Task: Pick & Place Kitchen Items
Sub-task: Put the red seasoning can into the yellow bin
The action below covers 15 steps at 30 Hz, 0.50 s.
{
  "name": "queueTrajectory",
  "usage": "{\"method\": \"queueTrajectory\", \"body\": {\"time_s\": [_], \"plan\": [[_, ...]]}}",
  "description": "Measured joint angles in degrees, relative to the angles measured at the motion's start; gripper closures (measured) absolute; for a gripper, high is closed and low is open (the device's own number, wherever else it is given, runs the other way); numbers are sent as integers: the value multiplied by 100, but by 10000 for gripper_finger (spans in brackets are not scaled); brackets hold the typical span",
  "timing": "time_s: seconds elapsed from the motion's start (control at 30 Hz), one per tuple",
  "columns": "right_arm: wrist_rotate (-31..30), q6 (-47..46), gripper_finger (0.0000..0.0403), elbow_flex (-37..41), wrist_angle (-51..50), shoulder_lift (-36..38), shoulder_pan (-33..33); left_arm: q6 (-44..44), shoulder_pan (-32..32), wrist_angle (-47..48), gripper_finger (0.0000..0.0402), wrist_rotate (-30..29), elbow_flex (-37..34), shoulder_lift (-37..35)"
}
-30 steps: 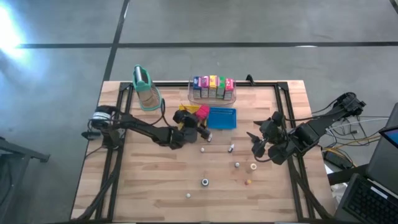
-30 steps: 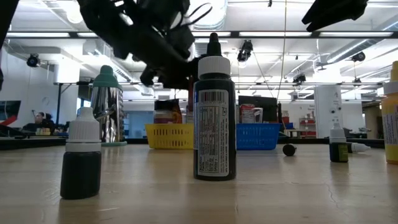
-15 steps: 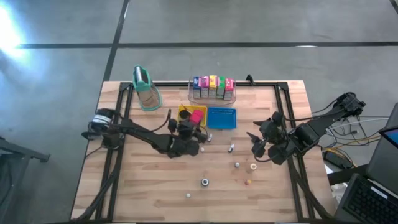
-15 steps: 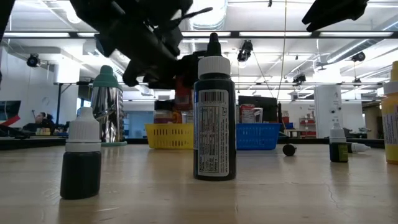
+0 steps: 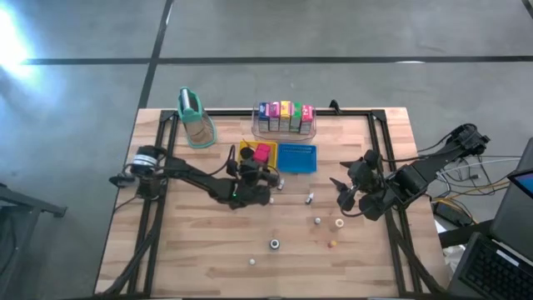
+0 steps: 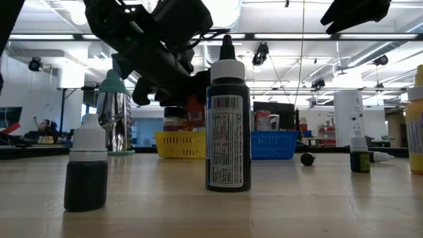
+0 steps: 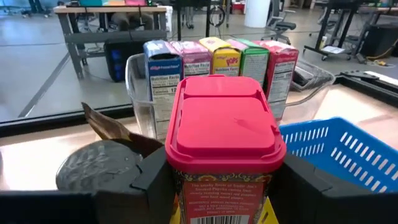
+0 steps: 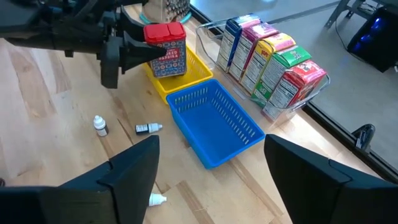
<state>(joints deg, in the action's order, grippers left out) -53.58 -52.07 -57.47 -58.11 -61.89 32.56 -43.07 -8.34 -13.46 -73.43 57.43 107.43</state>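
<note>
While the left gripper [image 8: 127, 53] holds a red-lidded spice tin [image 7: 222, 146] clamped between its two fingers, the tin hangs above the yellow tray [image 8: 180, 74], over the side of that tray that lies next to the blue basket [image 8: 214, 124]. Beyond the yellow tray, the clear bin [image 8: 267, 62] carries a row of small cartons [image 7: 217, 62] standing upright, side by side. An orange-brown pouch [image 7: 118, 130] shows just beside the tin, apparently lying in the yellow tray, though how it rests cannot be made out. Several tiny dropper bottles [image 5: 309, 198] lie scattered on the wooden table [image 5: 191, 250], on the side of the yellow tray away from the clear bin.

The right gripper [image 5: 346, 197] waits well apart from the yellow tray, past the blue basket, with its fingers spread wide and nothing between them.

The likely risk is in the release. If the tin is let go while it overhangs the yellow tray's wall, it could catch the rim and topple onto the table. Setting it down on the pouch could also leave it tilted.
</note>
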Motion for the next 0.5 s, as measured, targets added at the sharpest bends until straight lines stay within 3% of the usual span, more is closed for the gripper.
{"method": "queueTrajectory", "body": {"time_s": [0.5], "plan": [[-7,-4,152,115,7,-4,0,133,242,1,190,128,433,628]]}}
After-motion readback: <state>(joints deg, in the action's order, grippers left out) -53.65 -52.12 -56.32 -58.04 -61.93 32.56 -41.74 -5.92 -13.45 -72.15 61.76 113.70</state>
